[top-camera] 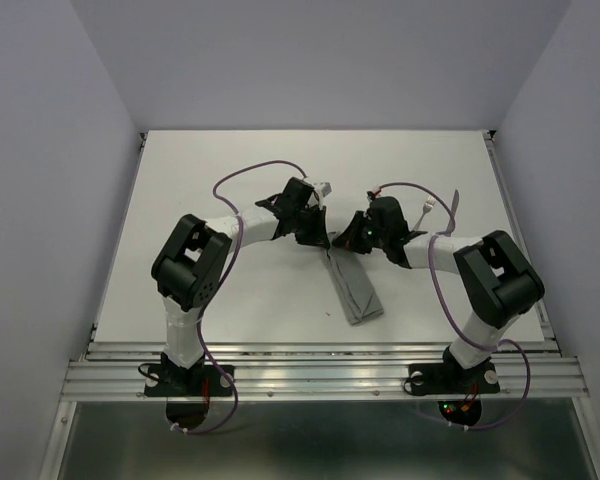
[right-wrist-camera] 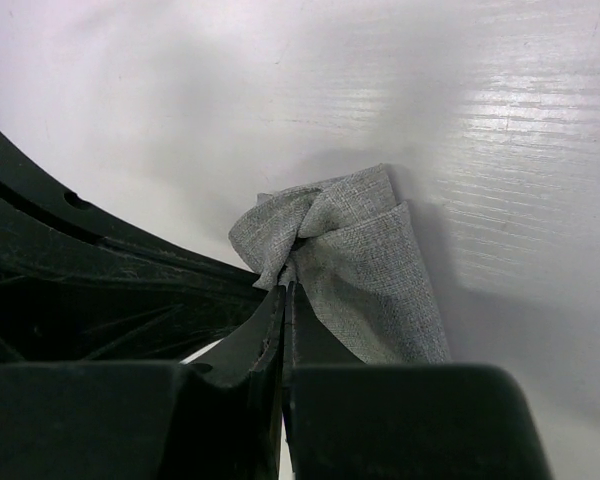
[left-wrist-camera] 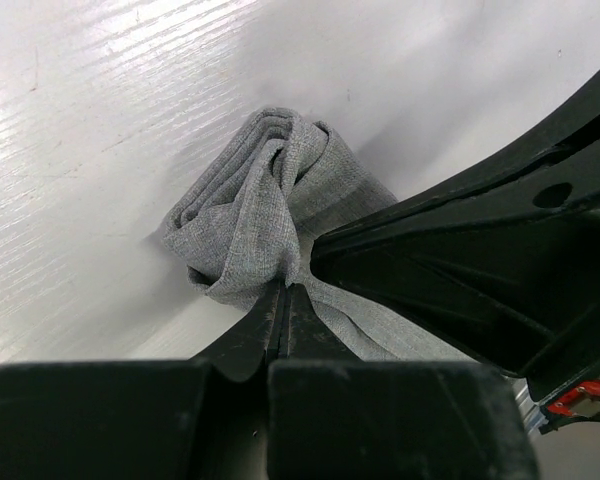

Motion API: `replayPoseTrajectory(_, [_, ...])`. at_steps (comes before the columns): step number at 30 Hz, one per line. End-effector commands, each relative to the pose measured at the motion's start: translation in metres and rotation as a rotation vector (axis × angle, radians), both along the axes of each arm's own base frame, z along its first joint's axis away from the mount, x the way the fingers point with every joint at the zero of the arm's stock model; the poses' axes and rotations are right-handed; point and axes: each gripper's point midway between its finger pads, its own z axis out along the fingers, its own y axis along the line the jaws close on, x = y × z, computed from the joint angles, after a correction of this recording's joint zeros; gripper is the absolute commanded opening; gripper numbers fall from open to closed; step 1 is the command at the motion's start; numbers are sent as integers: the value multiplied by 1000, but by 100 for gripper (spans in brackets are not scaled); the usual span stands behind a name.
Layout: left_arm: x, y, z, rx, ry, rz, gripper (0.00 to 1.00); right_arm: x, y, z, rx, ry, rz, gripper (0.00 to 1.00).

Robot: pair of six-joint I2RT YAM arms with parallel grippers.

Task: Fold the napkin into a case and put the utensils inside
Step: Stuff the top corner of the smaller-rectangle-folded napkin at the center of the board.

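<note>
The grey napkin (top-camera: 358,295) lies as a narrow folded strip on the white table (top-camera: 230,180), running from the table's middle toward the near edge. Its far end is bunched up where the two grippers meet. My left gripper (top-camera: 320,243) is shut on a pinch of that bunched cloth (left-wrist-camera: 270,190), jaws pressed together at the fold (left-wrist-camera: 285,287). My right gripper (top-camera: 346,243) is shut on the same end from the other side (right-wrist-camera: 286,285), with the grey cloth (right-wrist-camera: 365,255) crumpled just past its tips. I cannot make out the utensils for certain.
A slim pale sliver (top-camera: 455,208) lies on the table beyond the right arm; what it is I cannot tell. Purple cables (top-camera: 255,172) loop over both arms. Grey walls enclose the table on three sides, and an aluminium rail (top-camera: 320,378) runs along the near edge.
</note>
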Motion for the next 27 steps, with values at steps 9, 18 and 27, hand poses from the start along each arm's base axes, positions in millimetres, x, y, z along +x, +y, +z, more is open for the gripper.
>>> replayPoseTrajectory(9, [12, -13, 25, -74, -34, -14, 0, 5, 14, 5, 86, -34, 37, 1])
replayPoseTrajectory(18, [13, -17, 34, -99, -39, -26, 0, 4, 26, -6, 142, 1, 73, 1])
replayPoseTrajectory(27, [10, -22, 36, -128, -26, -47, 0, 16, 34, -13, 167, 29, 50, 1])
